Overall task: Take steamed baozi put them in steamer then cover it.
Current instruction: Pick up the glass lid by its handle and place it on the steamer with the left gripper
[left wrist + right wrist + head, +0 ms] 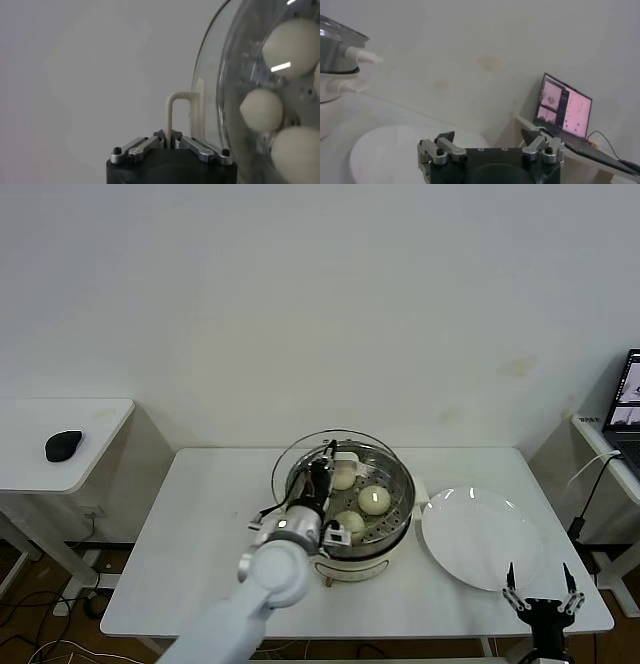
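The steamer (372,556), a steel pot on a cream-white base, stands mid-table. Three baozi show on its tray (343,478) (374,500) (350,522); a fourth is hidden. My left gripper (333,454) is shut on the cream-white handle (176,107) of the clear glass cover (298,458), held tilted over the steamer's back left. In the left wrist view my left gripper (171,137) pinches the handle, and baozi (261,110) show through the cover's glass (212,75). My right gripper (540,592) is open and empty at the table's front right, also in the right wrist view (490,139).
An empty white plate (482,540) lies right of the steamer, in front of my right gripper (385,147). The steamer's side handle (362,56) shows in the right wrist view. A laptop (626,406) stands on the right side table, a black mouse (63,445) on the left one.
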`<state>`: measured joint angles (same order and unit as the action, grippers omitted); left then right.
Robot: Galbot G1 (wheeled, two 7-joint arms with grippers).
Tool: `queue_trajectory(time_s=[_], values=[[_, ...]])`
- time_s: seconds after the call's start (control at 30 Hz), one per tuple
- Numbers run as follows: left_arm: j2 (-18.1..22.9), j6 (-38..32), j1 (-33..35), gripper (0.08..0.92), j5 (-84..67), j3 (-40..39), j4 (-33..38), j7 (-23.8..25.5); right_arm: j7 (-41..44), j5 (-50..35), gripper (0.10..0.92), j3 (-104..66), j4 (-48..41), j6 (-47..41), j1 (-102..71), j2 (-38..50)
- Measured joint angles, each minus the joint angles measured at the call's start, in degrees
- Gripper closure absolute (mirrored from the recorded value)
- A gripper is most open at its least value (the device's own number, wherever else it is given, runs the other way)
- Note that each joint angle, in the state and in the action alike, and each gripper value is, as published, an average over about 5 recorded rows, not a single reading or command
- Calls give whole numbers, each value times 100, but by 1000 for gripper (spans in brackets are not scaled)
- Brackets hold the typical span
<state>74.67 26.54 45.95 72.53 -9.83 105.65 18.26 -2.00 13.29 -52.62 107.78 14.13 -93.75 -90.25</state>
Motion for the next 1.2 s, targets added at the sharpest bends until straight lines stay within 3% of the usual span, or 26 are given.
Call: queue_trajectory(time_s=[0.4, 1.2], values=[[358, -50, -59, 856, 281, -167, -464, -20, -5, 41, 203, 5, -71, 40, 13, -4], [468, -130, 25, 856, 408, -55, -713, -179, 3, 70, 203, 52, -137, 74, 19, -9]])
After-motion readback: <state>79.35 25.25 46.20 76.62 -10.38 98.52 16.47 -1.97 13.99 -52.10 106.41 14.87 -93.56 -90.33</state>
